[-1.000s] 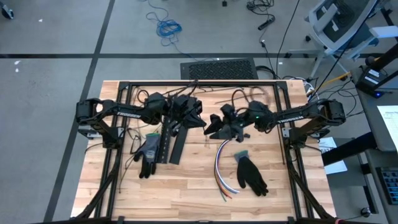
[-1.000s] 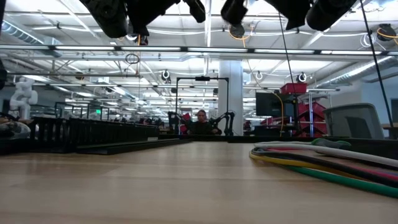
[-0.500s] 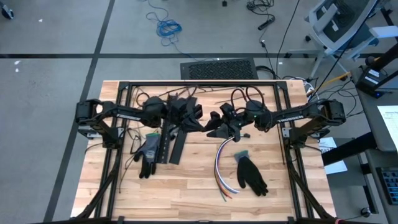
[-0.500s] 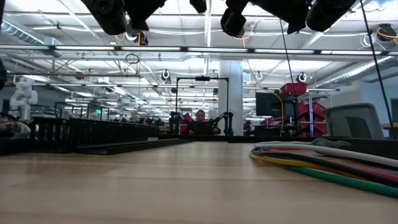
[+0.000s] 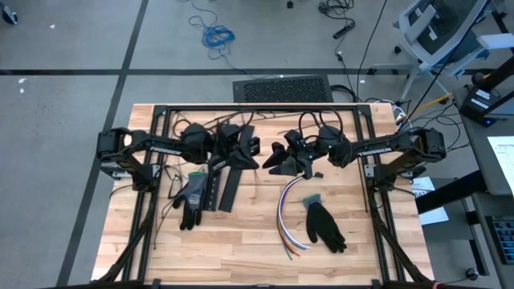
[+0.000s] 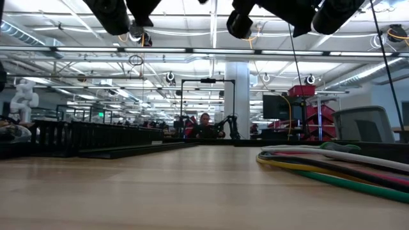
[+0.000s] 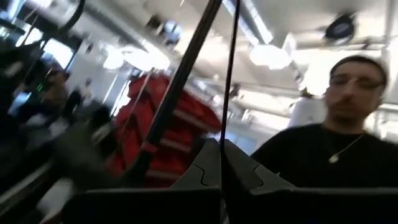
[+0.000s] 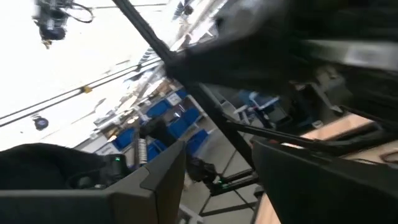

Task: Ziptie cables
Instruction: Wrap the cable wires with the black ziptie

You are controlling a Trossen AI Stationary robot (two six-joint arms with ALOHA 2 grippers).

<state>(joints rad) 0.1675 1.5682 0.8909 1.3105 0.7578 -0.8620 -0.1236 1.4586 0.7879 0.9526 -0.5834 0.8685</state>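
Since a second ago: left gripper [image 5: 250, 149] drawn back slightly toward 9 o'clock, right gripper [image 5: 277, 159] shifted a little toward 10 o'clock, both raised above the middle of the tabletop [image 5: 241, 241] and facing each other across a small gap. Cables [image 5: 287, 218] unmoved.

Left fingers [image 7: 205, 168] pressed together, closed, a thin black strand [image 7: 231, 74] rising from between them in the left wrist view. Right fingers [image 8: 158, 177] standing apart in the right wrist view, nothing seen between them.

High view only: cables lying loose in a curve on the tabletop, just toward 6 o'clock of the right gripper, ends fanned at 6 o'clock. Low view only: same cables [image 6: 332, 167] seen edge-on at 3 o'clock, white on top, green lowest, and a person [image 6: 204, 128] seated far behind the tabletop. Left wrist view only: a person [image 7: 329, 137] in a dark top, close by.

Counted in the high view: two arms, two dark gloves, one [image 5: 190, 197] at 8 o'clock beside the black slotted strips [image 5: 221, 181], one [image 5: 325, 226] just beside the cables at 4 o'clock; two such strips; one cable bundle; one coiled blue cord [image 5: 215, 35] on the floor at 12 o'clock
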